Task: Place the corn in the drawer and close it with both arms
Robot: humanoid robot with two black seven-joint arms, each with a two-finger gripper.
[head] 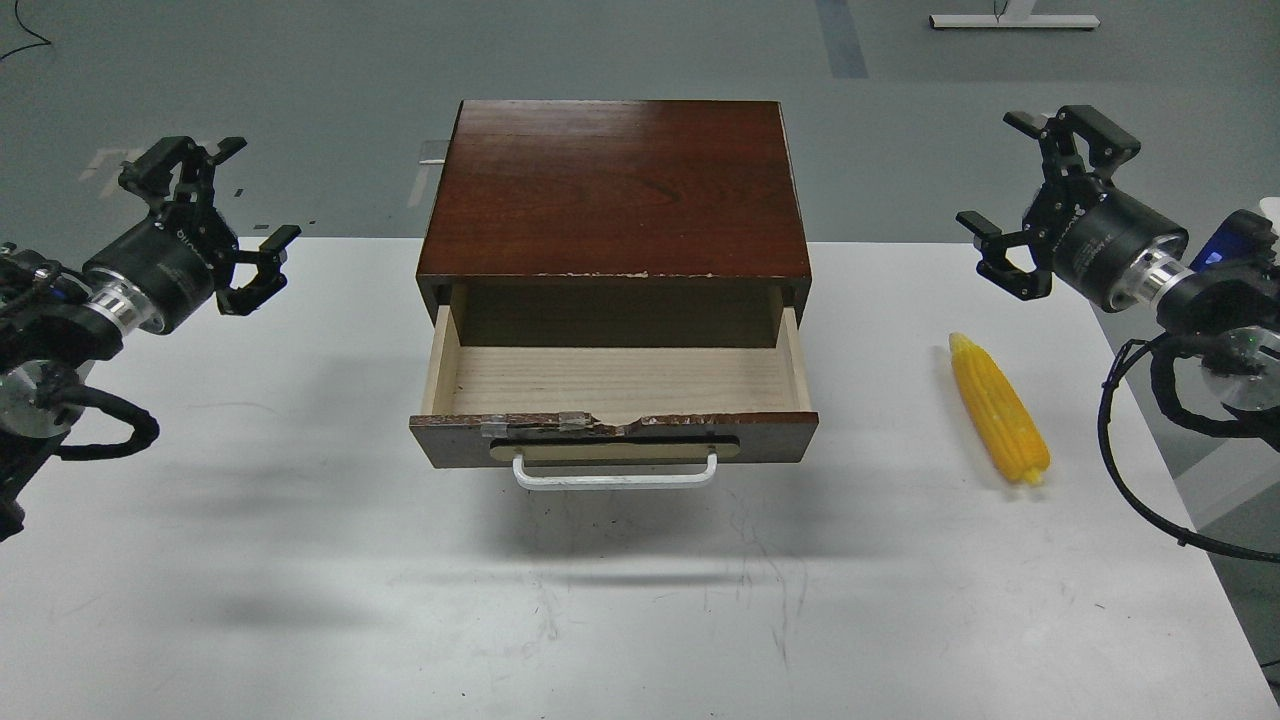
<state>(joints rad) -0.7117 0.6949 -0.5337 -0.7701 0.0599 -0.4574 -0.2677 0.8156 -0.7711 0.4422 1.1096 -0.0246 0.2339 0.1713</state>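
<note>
The yellow corn (998,408) lies on the white table to the right of the drawer, its length running front to back. The drawer (614,380) is pulled open from the dark wood cabinet (614,190); its pale-wood tray is empty, and its white bar handle (614,472) faces me. My left gripper (230,195) is open and empty, raised at the far left, well apart from the drawer. My right gripper (1010,170) is open and empty, raised at the far right, above and behind the corn.
The white table (300,560) ends at the right just beyond the corn. Grey floor lies behind the table. A white desk base (1012,20) stands far back on the floor.
</note>
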